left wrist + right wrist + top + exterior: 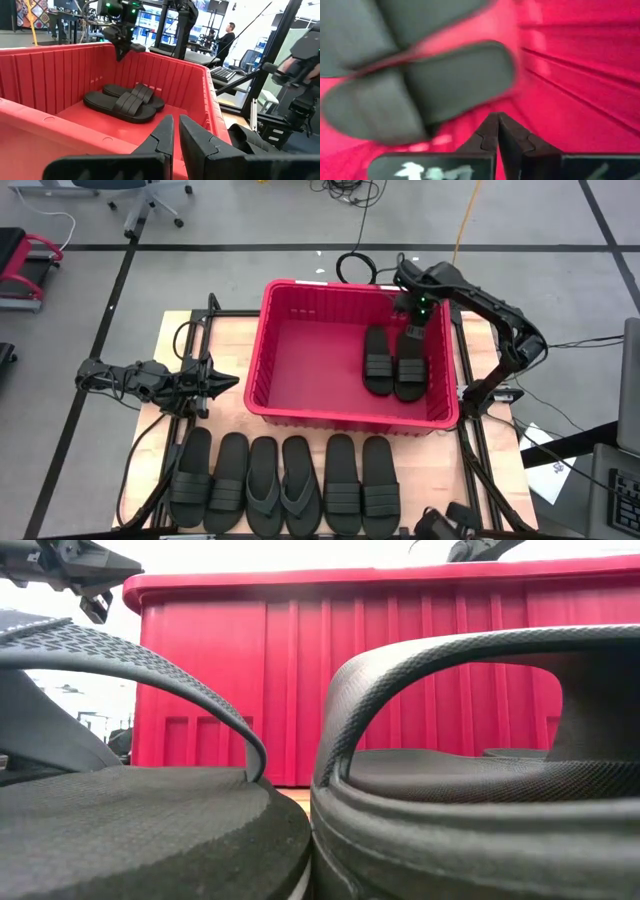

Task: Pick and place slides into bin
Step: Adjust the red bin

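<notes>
Slides (285,483) are lying six abreast along the lower tabletop (180,340), two more in the bin (300,360) at upper centre, likely light, floppy, best pinched at the strap, both grippers' jaws pressed together, empty.

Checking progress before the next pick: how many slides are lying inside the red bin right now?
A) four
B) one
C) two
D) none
C: the high view shows two slides lying side by side on the floor of the red bin, near its right wall, with six more lined up on the table in front of it.
</notes>
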